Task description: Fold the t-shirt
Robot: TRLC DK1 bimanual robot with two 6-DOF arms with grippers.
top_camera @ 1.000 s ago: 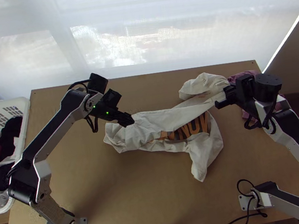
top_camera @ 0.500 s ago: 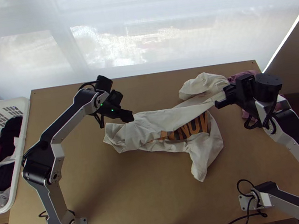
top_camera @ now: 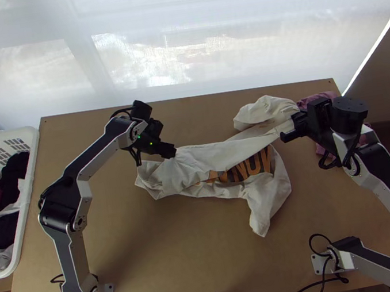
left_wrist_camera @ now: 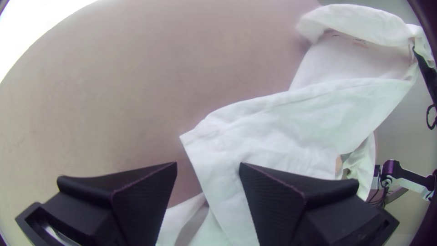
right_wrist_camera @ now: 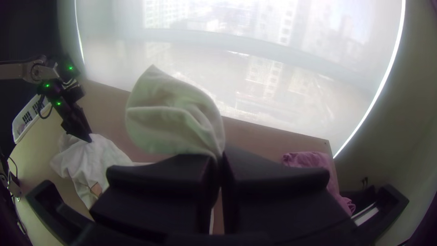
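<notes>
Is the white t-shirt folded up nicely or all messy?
Messy: the t-shirt lies bunched and twisted on the table, its print partly covered, and the right pincer pinches one part.

Upper-floor room, buildings beyond sheer blind.

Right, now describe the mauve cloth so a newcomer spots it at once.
Start at the wooden table and go to its far right corner. There, partly hidden by the right hand, lies a bunched mauve cloth. Its colour sets it apart from the off-white t-shirt in that hand.
</notes>
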